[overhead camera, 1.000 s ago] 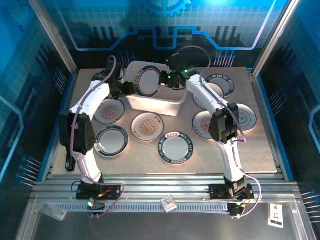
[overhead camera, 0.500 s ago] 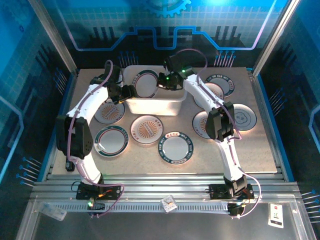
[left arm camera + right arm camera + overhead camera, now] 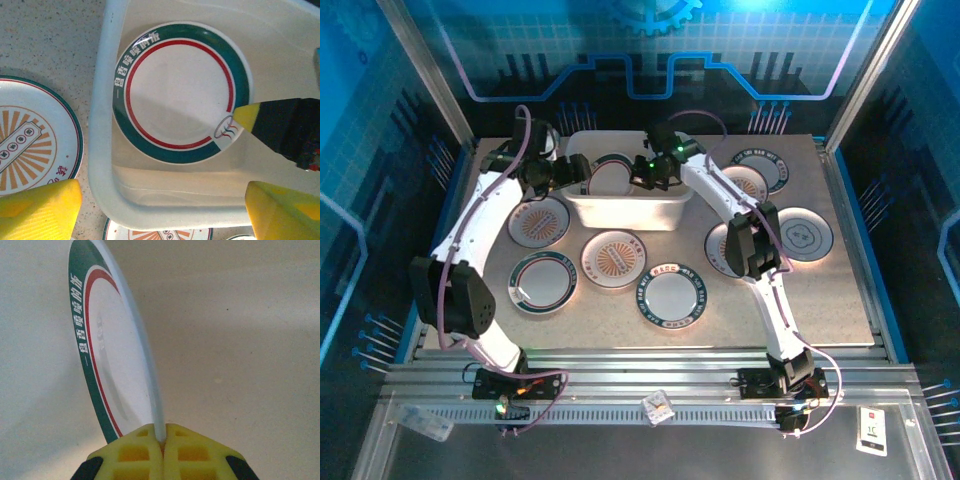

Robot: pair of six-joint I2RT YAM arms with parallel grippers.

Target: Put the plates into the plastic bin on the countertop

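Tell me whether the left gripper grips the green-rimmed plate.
No, the left gripper's yellow fingers stand wide apart, neither touching the green-rimmed plate in the plastic bin.

Green-banded plate [image 3: 180, 92]: white centre, thin red ring, dark green band with white lettering. Plastic bin [image 3: 102, 150]: translucent white. Worktop [image 3: 45, 40]: speckled beige. Sunburst plate [image 3: 30, 135], at 9 o'clock of the bin: orange rays on white, green edge line. Right claw [image 3: 162, 437]: yellow pads.

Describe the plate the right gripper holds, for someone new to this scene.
Find the white plastic bin at the back of the countertop. One green-rimmed, white-centred plate is inside it, its edge pinched by the right gripper. The other plates lie on the countertop.
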